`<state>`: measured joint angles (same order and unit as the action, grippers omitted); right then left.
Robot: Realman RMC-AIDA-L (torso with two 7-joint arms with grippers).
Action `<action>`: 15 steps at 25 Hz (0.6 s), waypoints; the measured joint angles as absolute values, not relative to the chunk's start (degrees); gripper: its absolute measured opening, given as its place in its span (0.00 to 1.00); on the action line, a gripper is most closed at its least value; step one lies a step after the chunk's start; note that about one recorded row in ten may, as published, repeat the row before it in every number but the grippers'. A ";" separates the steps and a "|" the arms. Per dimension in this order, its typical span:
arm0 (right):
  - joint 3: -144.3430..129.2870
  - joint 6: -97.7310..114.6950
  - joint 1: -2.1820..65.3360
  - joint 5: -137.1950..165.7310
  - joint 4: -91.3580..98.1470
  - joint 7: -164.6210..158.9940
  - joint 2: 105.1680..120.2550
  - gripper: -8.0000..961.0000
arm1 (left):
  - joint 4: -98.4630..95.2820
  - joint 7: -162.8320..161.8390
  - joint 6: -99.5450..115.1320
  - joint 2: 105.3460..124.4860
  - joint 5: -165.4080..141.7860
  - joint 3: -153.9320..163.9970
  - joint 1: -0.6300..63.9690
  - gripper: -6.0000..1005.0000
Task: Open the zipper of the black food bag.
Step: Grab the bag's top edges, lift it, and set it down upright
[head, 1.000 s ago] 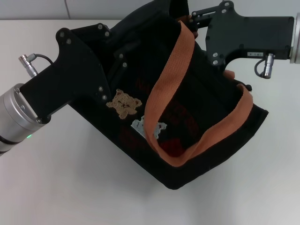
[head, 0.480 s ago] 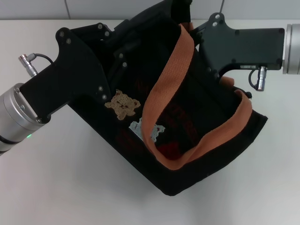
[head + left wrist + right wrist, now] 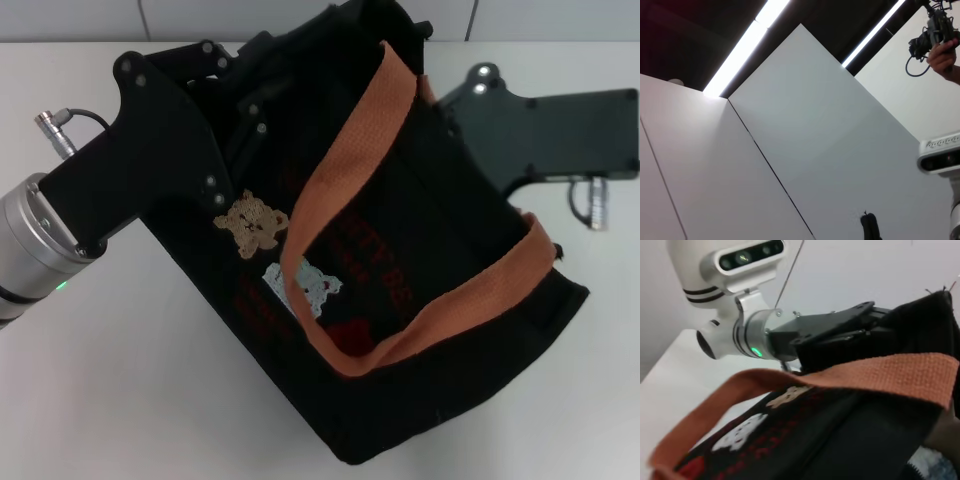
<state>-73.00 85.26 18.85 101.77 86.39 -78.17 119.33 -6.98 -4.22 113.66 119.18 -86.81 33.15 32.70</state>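
The black food bag (image 3: 420, 250) is held tilted above the middle of the white table, front side up, showing a tan bear picture (image 3: 250, 222) and a white one (image 3: 305, 285). One orange handle loops over the front. My left gripper (image 3: 245, 95) is shut on the bag's upper left edge; the right wrist view shows this gripper (image 3: 860, 330) reaching into the black fabric (image 3: 850, 435). My right gripper (image 3: 470, 95) sits at the bag's upper right, its tip hidden behind the bag. I cannot make out the zipper or its pull tab.
White table (image 3: 130, 380) surrounds the bag on the near and left sides. The left wrist view shows ceiling, wall panels and a person's hand (image 3: 945, 52) holding a device. My left arm's wrist camera shows in the right wrist view.
The right gripper has moved right and toward me, slipping behind the bag's edge. The bag has swung so that its lower corner sits nearer the front of the table.
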 joint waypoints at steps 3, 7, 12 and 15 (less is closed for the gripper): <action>-70.21 89.39 18.12 102.31 88.10 -79.20 119.30 0.01 | -6.85 -4.22 113.66 119.18 -86.46 33.14 32.76 0.16; -65.80 95.94 15.88 103.66 91.37 -80.77 119.44 0.01 | -6.78 -4.23 113.66 119.18 -86.29 33.13 32.83 0.16; -63.28 99.76 11.48 105.36 93.99 -82.27 119.62 0.02 | -6.77 -4.22 113.72 119.18 -86.27 33.13 32.95 0.16; -61.77 100.41 8.19 105.41 93.58 -82.25 119.62 0.02 | -6.68 -4.22 113.75 119.18 -86.23 33.23 32.96 0.16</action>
<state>-61.77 100.41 8.19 105.42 93.58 -82.25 119.62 -6.68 -4.22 113.75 119.18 -86.23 33.23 32.96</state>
